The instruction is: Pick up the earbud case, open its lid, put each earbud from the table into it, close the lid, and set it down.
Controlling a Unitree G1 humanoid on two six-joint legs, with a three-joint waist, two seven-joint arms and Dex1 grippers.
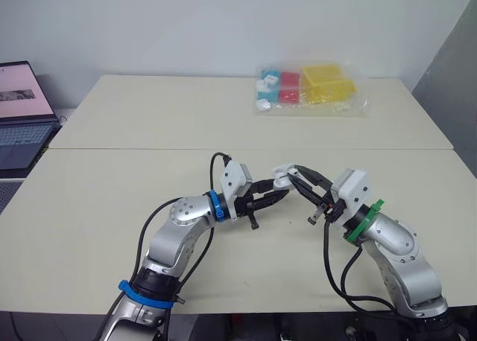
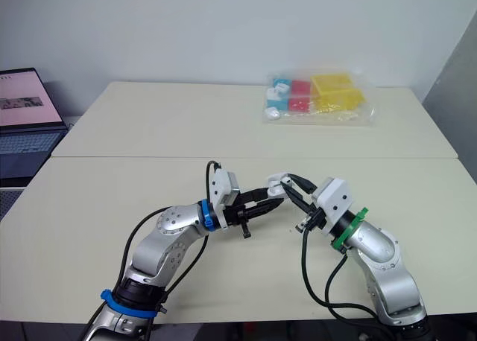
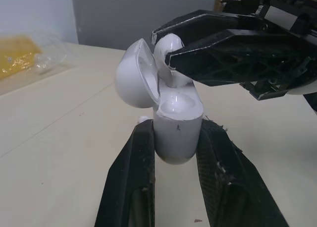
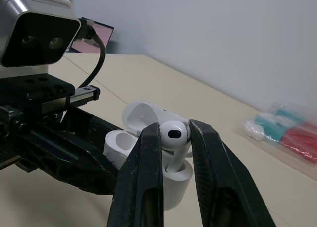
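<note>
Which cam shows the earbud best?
Right wrist view: the earbud sits close up between the fingers of the right gripper, above the open case. Left wrist view shows it partly covered; head views show a white speck.

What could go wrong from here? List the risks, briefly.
1. The earbud, pinched by the right pincer, is only partly in the case; released tilted, it may not seat.
2. Pushing down could slip the case out of the left pincer.
3. The open lid sits close to the right pincer and could get knocked.
</note>
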